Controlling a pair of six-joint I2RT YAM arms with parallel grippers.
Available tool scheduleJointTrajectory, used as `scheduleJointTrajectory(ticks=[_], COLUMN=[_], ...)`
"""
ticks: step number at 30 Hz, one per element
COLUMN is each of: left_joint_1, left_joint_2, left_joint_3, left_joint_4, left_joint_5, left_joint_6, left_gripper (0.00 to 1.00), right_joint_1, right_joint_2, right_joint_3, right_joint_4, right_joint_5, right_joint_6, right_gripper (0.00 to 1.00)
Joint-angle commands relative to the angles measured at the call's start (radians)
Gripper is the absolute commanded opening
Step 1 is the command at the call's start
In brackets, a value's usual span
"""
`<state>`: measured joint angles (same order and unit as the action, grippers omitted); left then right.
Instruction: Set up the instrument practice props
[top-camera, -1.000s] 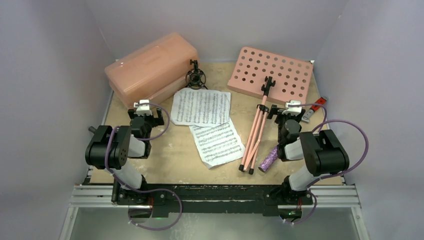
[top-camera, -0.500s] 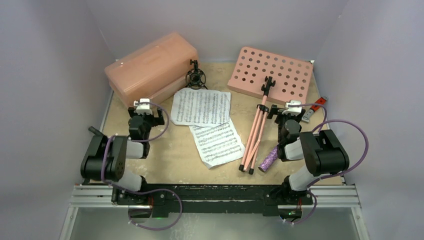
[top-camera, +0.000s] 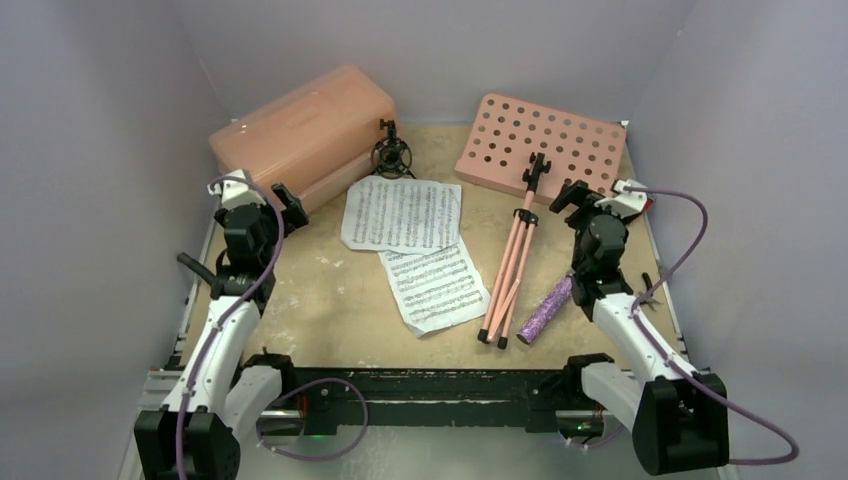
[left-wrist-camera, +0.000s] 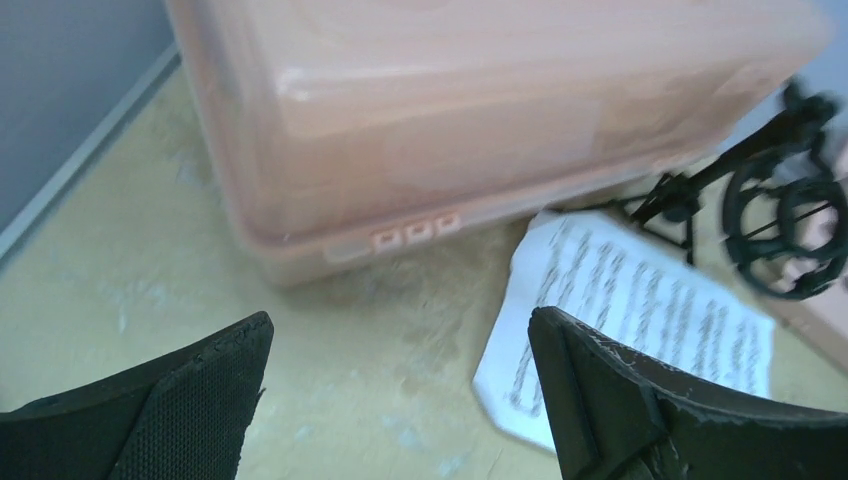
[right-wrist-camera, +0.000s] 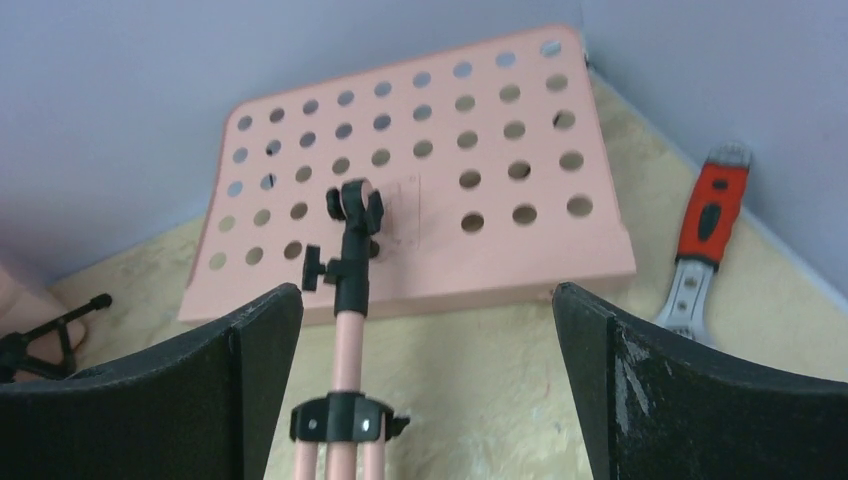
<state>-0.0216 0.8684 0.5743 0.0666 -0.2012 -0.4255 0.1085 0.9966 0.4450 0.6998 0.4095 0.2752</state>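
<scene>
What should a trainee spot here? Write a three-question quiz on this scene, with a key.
1. True or false: the tripod legs stand upright on the table.
2. Which lies nearest the purple microphone? A) pink case B) tripod legs C) shock mount
3. What do the left fingers hold?

Key: 1. False; they lie folded flat. 2. B. 3. Nothing; they are open and empty.
</scene>
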Motion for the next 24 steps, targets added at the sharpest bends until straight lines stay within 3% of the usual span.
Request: scheduleJointTrajectory(ticks=[1, 4, 8, 16, 20, 24], left_joint_1=[-0.001, 0.000, 0.000, -0.011, -0.116, -0.262], left_joint_2=[0.072, 0.143, 0.134, 0.200, 0.257, 0.340], left_joint_3=[0.096, 0.167, 0.211, 0.258, 0.299, 0.361], left_joint_4=[-0.403, -0.447, -0.391, -0.341, -0.310, -0.271], left_joint_5=[-0.045, 0.038, 0.192, 0.454, 0.470, 0.446], left_joint_6=[-0.062, -0.020, -0.004, -0.025, -0.060, -0.112], left_gripper=[0.99, 0.99, 0.99, 0.99, 0.95, 0.99], right_joint_1=[0.002, 0.002, 0.002, 0.002, 0.002, 0.001], right_joint_2=[-0.040, -0.034, 0.043, 0.284, 0.373, 0.464], right_joint_3=[0.076, 0.125, 0.203, 0.456, 0.552, 0.610], right_joint_4=[-0.438, -0.535, -0.562, -0.774, -0.834, -0.874], right_joint_5=[0.030, 0.030, -0.137, -0.331, -0.391, -0.473], right_joint_6=[0.275, 0.360, 0.304, 0.366, 0.362, 0.359], right_gripper=[0.98, 0.98, 0.98, 0.98, 0.98, 0.98])
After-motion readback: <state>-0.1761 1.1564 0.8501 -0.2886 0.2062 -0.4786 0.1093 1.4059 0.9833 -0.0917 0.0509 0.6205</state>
